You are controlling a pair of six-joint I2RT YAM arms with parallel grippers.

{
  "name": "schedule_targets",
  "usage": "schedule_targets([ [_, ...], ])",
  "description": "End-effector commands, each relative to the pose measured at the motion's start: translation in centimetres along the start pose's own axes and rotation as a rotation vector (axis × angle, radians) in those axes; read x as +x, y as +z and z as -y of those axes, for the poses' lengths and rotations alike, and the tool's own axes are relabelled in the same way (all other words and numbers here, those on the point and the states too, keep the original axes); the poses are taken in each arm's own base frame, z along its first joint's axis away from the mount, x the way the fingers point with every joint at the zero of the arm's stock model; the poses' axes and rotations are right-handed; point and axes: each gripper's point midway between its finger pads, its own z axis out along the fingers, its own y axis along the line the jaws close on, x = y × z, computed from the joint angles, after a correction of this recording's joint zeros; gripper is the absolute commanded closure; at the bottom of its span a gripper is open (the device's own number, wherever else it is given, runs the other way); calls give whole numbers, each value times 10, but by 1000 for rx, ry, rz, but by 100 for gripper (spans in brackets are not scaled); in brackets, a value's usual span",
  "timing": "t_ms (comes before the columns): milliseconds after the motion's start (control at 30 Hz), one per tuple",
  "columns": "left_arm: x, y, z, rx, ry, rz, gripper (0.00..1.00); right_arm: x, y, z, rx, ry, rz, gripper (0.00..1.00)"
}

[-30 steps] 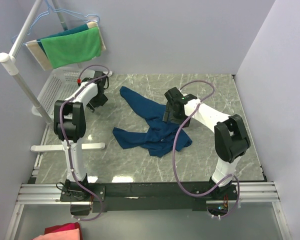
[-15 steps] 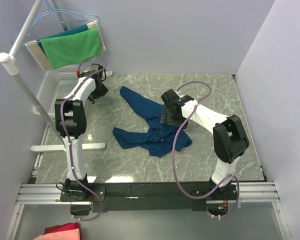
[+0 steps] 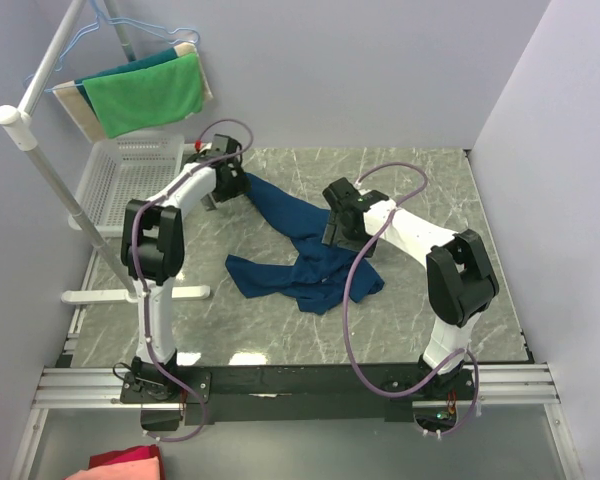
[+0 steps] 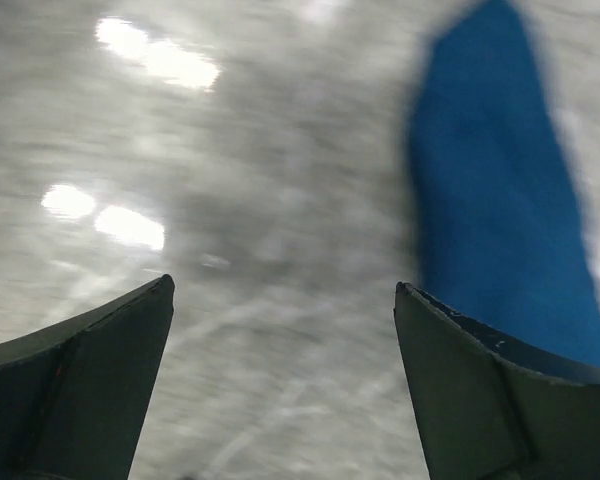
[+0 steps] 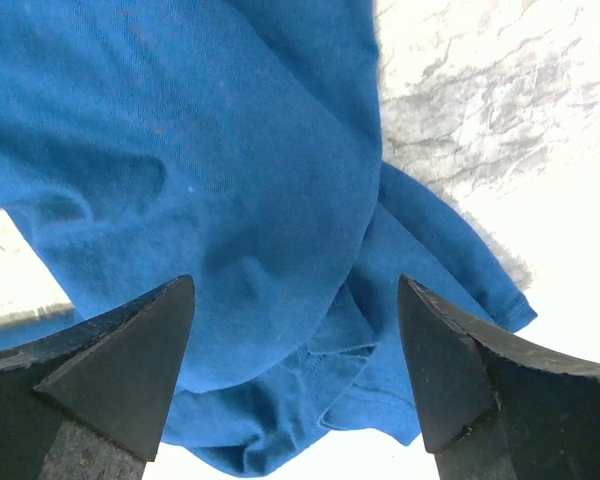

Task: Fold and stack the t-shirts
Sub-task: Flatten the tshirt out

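One navy blue t-shirt (image 3: 302, 250) lies crumpled on the marble table, a long strip of it reaching up-left; no print shows. My left gripper (image 3: 228, 186) is open and empty, low over bare table just left of that strip's far tip, which shows blurred in the left wrist view (image 4: 500, 230). My right gripper (image 3: 336, 228) is open and empty, right above the shirt's right side; folds of blue cloth (image 5: 280, 230) fill the space under its jaws in the right wrist view.
A white basket (image 3: 120, 180) stands at the back left. A rack pole (image 3: 55, 180) with a green towel-like cloth (image 3: 145, 95) on a hanger is above it. A red/pink cloth (image 3: 120, 467) lies off the table at the bottom left. Grey walls enclose the table.
My left gripper has swung right from beside the basket to the far tip of the shirt. My right gripper has barely moved and stays over the shirt.
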Motion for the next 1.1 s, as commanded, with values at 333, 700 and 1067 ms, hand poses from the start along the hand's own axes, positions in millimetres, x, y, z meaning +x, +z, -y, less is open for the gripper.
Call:
schedule_targets([
  [333, -42, -5, 88, 167, 12, 110, 8, -72, 8, 4, -20, 142, 88, 30],
  [700, -16, 2, 92, 169, 58, 61, 8, -127, 64, 11, 67, 136, 82, 32],
  [1067, -21, -11, 82, 146, 76, 91, 8, -124, 97, 0, 48, 137, 12, 41],
])
